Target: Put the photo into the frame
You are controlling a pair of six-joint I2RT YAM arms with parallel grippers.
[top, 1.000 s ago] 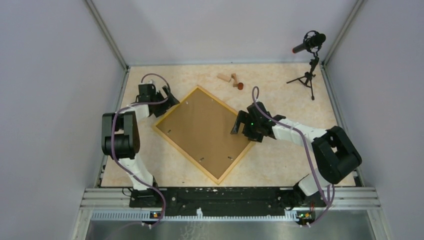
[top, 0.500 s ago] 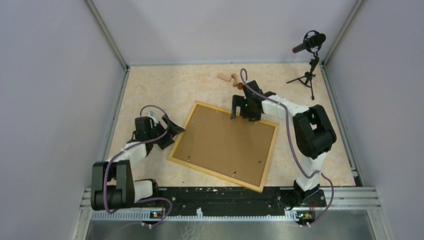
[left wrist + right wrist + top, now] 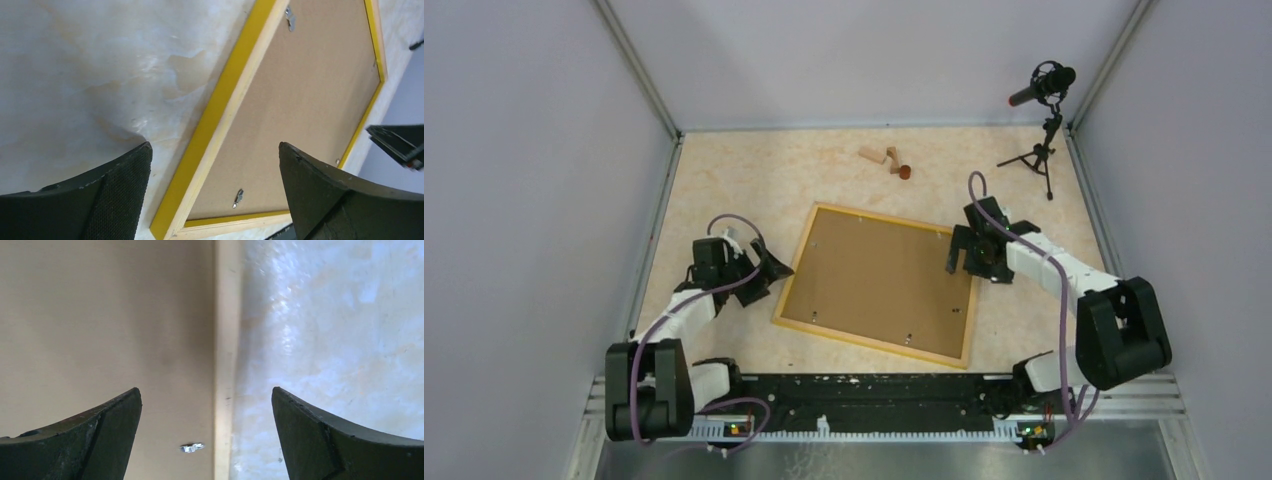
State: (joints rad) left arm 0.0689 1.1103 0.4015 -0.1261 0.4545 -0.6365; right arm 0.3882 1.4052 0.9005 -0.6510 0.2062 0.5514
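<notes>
Between your two arms, the frame (image 3: 869, 342) lies back-up on the worktop (image 3: 754, 180), long axis left to right. Left jaws gape at its left short rail, right jaws gape over its right. You cannot see the photo; a brown backing board (image 3: 879, 280) fills the frame.

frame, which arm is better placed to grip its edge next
Probably right: the right end effector, open, straddles the frame's right rail squarely; the left end effector, also open, meets its rail at a slant.

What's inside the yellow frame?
A brown backing board fills the frame, with small metal clips at its edges. Anything under the board is hidden, so no photo shows.
</notes>
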